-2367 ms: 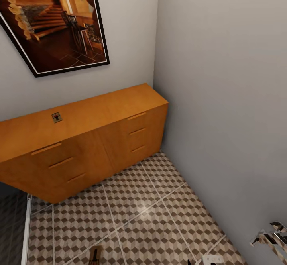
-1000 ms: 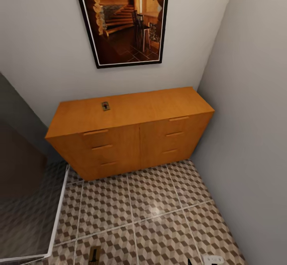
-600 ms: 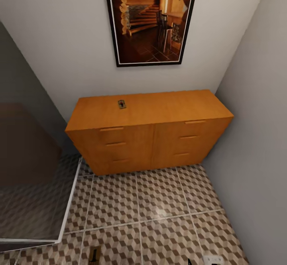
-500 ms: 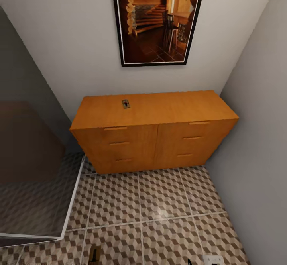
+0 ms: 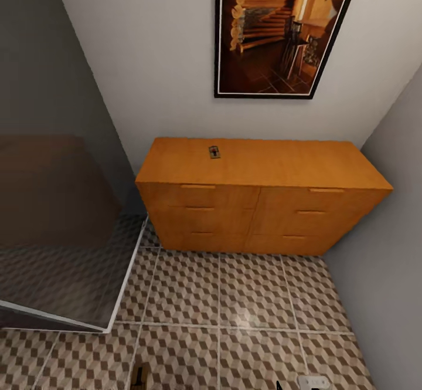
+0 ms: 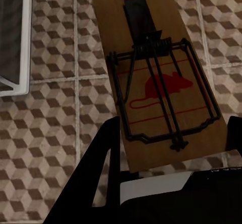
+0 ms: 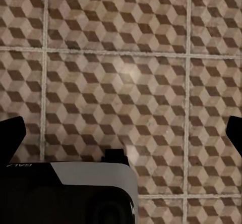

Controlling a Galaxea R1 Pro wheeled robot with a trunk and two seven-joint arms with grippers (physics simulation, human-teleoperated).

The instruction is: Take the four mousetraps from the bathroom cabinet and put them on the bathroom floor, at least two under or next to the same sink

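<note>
the left end effector (image 6: 171, 148) grips a mousetrap (image 6: 156, 72) by one short end; the board is light and stiff, so hold its edges, clear of the spring bar.

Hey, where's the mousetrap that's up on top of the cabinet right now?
In the head view, the mousetrap lies flat on the cabinet top, left of its middle near the back wall, below the framed picture's left edge.

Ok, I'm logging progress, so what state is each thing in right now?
Left gripper: shut on a mousetrap, above the floor.
Right gripper: open, holding nothing.
Second mousetrap: lying flat on the cabinet top.
Cabinet: drawers closed.
</note>
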